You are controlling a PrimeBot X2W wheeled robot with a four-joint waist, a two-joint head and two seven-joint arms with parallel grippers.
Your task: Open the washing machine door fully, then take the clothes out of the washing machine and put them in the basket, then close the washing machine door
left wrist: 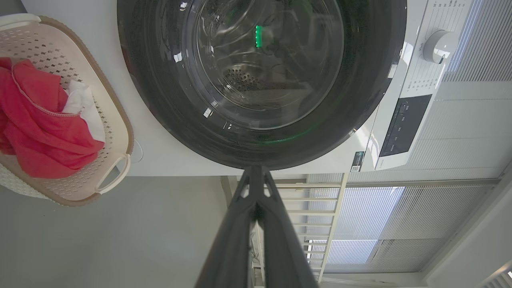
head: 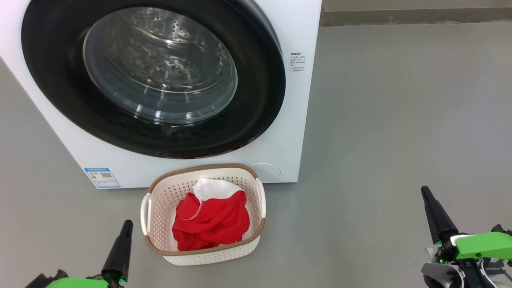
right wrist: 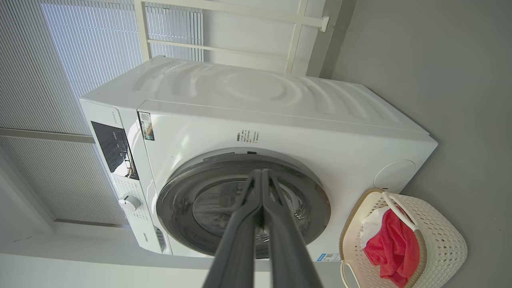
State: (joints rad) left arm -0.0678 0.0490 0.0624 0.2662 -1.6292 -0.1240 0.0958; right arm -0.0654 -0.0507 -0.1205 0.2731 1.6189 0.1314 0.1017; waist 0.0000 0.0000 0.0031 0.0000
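Clothes (head: 212, 224) lie bundled inside the basket (head: 208, 258), which stands on the floor (head: 380, 140) just before the washing machine (head: 296, 100). The washing machine door (head: 52, 80), beyond the basket, looks seated flush, so little seems left to do. The left end effector (head: 126, 228) is just left of the basket and nearer it; the right end effector (head: 427, 198) is well to the basket's right. Both have fingers pressed together, empty, pointing doorward. The basket sits beside their lines to the door, not across them.
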